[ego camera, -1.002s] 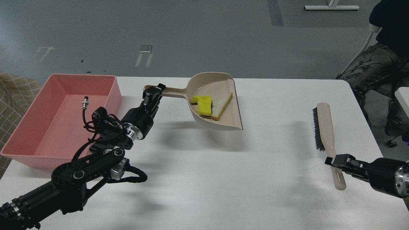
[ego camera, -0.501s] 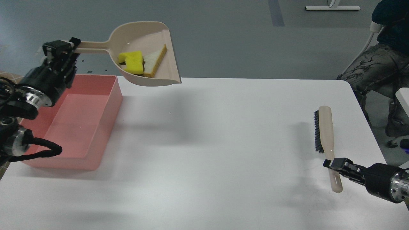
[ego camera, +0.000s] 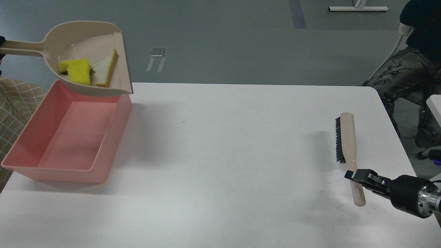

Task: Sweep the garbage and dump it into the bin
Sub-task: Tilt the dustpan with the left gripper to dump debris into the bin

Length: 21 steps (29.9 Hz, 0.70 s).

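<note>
**Dustpan with the garbage hangs over the pink bin**

The yellow sponge [ego camera: 76, 70] and the white bread slice [ego camera: 105, 65] lie side by side inside the beige dustpan [ego camera: 86, 38]. They touch each other. The sponge is nearer the handle and the bread is nearer the open lip. Both sit low in the pan, against its near wall.

The dustpan is up in the air, above the far end of the pink bin [ego camera: 20, 137]. Its handle runs off the left side of the view. The left gripper that holds it is out of sight past that side, so its jaws cannot be seen.

The pink bin sits at the table's left edge, close to the far left corner. Its near end reaches about halfway down the left edge. No garbage lies in it.

Well apart, near the right edge of the white table [ego camera: 224, 155], is the brush [ego camera: 346, 137]. Its dark bristles point left and its handle points toward the near edge. The right gripper [ego camera: 356, 175] is clenched on the brush handle, close to the bristles. The arm comes in from the near right corner.
</note>
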Motion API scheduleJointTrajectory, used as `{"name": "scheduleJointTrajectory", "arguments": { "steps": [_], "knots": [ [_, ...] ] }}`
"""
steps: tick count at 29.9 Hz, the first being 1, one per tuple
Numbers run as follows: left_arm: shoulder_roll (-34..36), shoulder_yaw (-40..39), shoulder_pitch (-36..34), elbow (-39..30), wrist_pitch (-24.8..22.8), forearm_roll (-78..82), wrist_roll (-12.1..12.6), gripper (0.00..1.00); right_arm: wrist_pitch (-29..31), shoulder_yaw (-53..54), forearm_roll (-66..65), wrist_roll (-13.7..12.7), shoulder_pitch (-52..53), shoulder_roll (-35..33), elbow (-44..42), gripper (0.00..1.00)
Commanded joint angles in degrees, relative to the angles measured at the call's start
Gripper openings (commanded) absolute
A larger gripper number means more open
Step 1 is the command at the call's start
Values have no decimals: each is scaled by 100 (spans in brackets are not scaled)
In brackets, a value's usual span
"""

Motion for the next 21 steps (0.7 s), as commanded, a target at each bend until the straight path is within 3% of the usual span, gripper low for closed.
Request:
{"name": "scheduleJointTrajectory", "arguments": {
  "steps": [1, 8, 21],
  "knots": [
    [-12, 16, 133, 682, -270, 33, -21, 0, -3, 2, 0, 0, 0, 0, 37, 0],
    [-56, 516, 151, 1879, -447, 445, -21, 0, -11, 37, 0, 0, 0, 9, 81, 0],
    [339, 456, -208, 1942, 229, 2000, -21, 0, -11, 20, 0, 0, 0, 88, 72, 0]
  ]
}}
